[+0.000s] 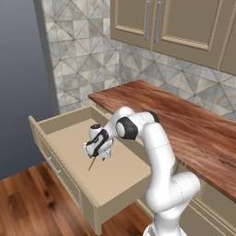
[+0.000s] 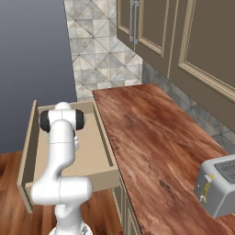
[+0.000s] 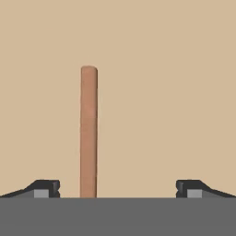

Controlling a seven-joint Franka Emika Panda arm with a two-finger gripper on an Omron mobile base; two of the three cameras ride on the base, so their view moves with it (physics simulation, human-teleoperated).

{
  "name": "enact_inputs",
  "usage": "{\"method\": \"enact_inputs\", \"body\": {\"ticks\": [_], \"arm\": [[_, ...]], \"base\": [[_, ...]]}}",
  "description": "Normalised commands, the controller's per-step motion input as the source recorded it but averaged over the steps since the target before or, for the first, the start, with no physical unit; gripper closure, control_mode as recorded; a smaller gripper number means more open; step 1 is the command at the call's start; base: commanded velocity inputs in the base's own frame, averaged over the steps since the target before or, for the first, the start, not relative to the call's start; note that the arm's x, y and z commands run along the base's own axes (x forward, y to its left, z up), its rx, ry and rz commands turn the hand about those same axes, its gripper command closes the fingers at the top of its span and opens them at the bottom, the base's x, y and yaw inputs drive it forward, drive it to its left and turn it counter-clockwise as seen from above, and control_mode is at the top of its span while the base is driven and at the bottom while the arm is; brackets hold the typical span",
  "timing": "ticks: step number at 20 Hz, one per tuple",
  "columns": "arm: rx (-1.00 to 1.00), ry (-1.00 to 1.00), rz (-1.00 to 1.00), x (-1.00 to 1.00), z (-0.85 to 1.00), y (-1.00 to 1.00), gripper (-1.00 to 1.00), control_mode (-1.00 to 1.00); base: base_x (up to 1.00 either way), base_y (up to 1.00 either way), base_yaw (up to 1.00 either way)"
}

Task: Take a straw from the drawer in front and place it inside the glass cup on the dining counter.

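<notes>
The drawer point(image 1: 115, 182) is pulled out, its light tan floor bare around the hand. A thin brownish-orange straw point(image 3: 88, 131) lies flat on that floor; one end of the straw point(image 1: 91, 164) pokes out from under the hand in the left base view. My gripper point(image 1: 97, 154) hangs low inside the drawer, pointing down right over the straw. In the hand view the gripper point(image 3: 117, 188) is open, its two dark fingertips point(image 3: 44, 188) wide apart, the straw running between them nearer the left one. In the right base view the drawer point(image 2: 28, 147) sits behind my arm. The glass cup and dining counter are out of view.
A reddish-brown wood counter point(image 1: 184, 124) runs along the tiled wall, right of the drawer, under beige wall cabinets point(image 1: 175, 27). A grey toaster point(image 2: 219, 186) stands on its near end. Wood floor point(image 1: 27, 203) lies below the drawer's front with its silver handle point(image 1: 53, 167).
</notes>
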Motion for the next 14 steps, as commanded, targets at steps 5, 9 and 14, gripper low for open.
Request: {"method": "enact_inputs", "body": {"ticks": [5, 9, 14], "arm": [[0.00, -0.01, -0.01, 0.08, -0.07, 0.00, -1.00, -1.00], [0.00, -0.02, -0.01, 0.06, -0.06, 0.00, -1.00, -1.00], [0.00, -0.01, 0.00, 0.01, -0.12, 0.00, 1.00, -1.00]], "base": [[0.00, 0.00, 0.00], [0.00, 0.00, 0.00], [0.00, 0.00, 0.00]]}}
